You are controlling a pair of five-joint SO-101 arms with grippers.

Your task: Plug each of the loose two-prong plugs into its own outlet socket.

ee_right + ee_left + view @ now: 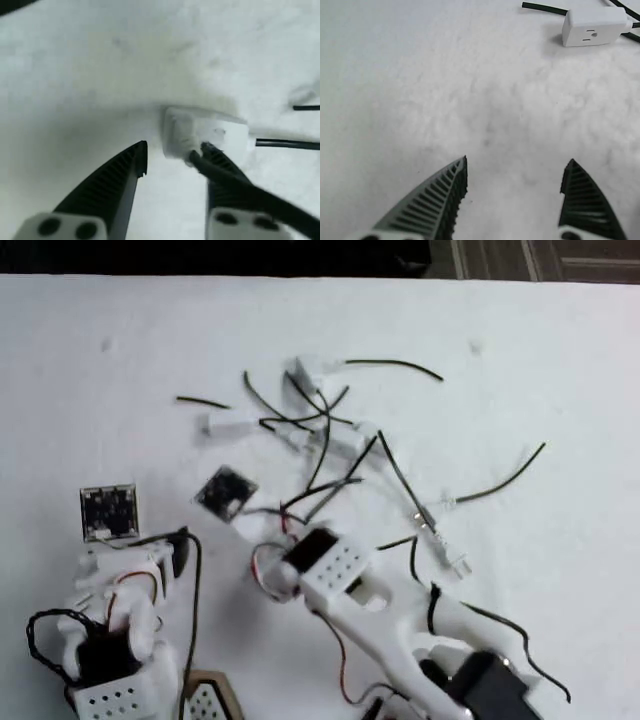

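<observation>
Several short black cords with white plugs and socket blocks lie tangled (315, 430) at the table's middle. A white socket block (228, 427) lies at the tangle's left side. In the left wrist view, my left gripper (515, 167) hangs open over bare white table, and a white socket block (594, 26) with a black cord lies well beyond it. My right gripper (174, 147) is open, low over the table. A white block (200, 131) on a black cord sits just past its fingertips, against one finger (222, 167). Another black cord (250, 187) crosses that finger.
The left arm (120, 590) is at the table's front left and the right arm (345, 580) at the front middle, angled toward the tangle. Loose plugs on cords (445, 505) lie to the right. Bare white table spreads at the far left and far right.
</observation>
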